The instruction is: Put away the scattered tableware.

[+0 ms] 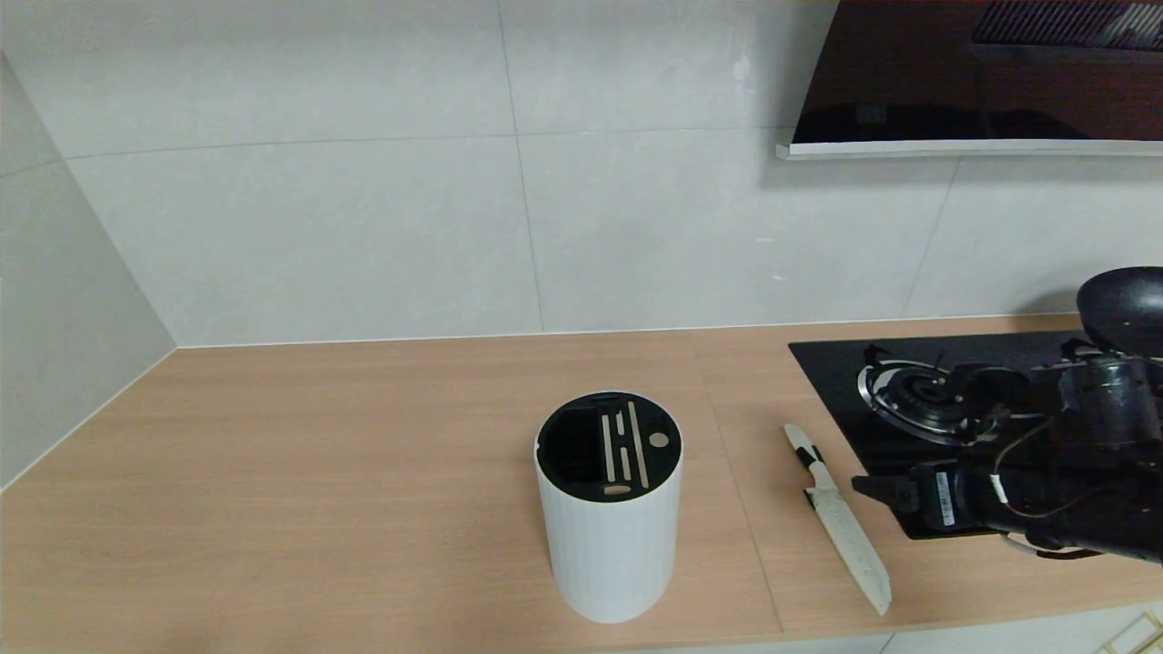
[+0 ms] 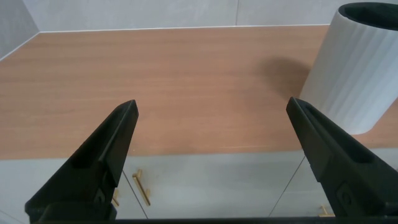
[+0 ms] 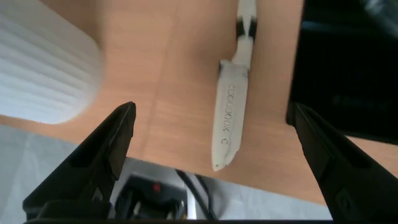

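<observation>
The right gripper (image 3: 212,113) hangs released, jaws spread wide, above the white knife (image 1: 840,522). The knife lies flat near the countertop's (image 1: 318,472) front edge, between the cylindrical knife holder (image 1: 609,536) and the hob (image 1: 822,363). The left gripper (image 2: 211,106), jaws equally spread and grasping nothing, sits at the front edge beside the holder.

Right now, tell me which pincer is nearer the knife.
Right. The right pincer hangs open over the knife at the counter's front edge, beside the hob. The left pincer is by the front edge on the white holder's other side.
</observation>
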`<state>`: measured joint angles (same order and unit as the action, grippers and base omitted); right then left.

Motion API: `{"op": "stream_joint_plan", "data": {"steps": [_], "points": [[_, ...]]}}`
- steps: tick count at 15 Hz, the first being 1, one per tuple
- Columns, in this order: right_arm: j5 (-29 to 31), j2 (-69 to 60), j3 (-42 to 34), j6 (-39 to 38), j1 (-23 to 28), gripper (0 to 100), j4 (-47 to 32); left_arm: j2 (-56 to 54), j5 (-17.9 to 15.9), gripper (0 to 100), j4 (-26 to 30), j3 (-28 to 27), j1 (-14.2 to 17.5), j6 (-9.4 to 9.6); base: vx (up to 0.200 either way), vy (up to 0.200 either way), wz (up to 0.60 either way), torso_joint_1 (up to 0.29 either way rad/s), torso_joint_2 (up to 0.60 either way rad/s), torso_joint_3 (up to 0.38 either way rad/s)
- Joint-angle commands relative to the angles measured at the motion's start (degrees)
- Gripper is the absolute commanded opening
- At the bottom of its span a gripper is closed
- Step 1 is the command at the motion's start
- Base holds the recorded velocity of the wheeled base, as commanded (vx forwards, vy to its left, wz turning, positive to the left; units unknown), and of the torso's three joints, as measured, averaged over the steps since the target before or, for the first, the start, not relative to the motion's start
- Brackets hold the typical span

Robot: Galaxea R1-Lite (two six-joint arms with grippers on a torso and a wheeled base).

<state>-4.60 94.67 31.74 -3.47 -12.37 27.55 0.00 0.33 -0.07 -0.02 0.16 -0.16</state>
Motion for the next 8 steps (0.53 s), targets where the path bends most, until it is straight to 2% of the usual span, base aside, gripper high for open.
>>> {"op": "stream_joint_plan", "data": {"steps": [1,4,8], "points": [[3.7,11.9,0.2,0.1,-1.8,100,7.7,0.0,0.0,100,0.0,0.0,0.0,-0.02,0.0,0.0,0.0,0.0,0.0,0.0],[11.8,21.4,0.2,-0.5,-4.5,100,15.6,0.0,0.0,100,0.0,0.0,0.0,-0.02,0.0,0.0,0.0,0.0,0.0,0.0],[12.3,26.1,0.7,-3.5,-4.6,100,22.0,0.0,0.0,100,0.0,0.0,0.0,-0.02,0.0,0.0,0.0,0.0,0.0,0.0]]}}
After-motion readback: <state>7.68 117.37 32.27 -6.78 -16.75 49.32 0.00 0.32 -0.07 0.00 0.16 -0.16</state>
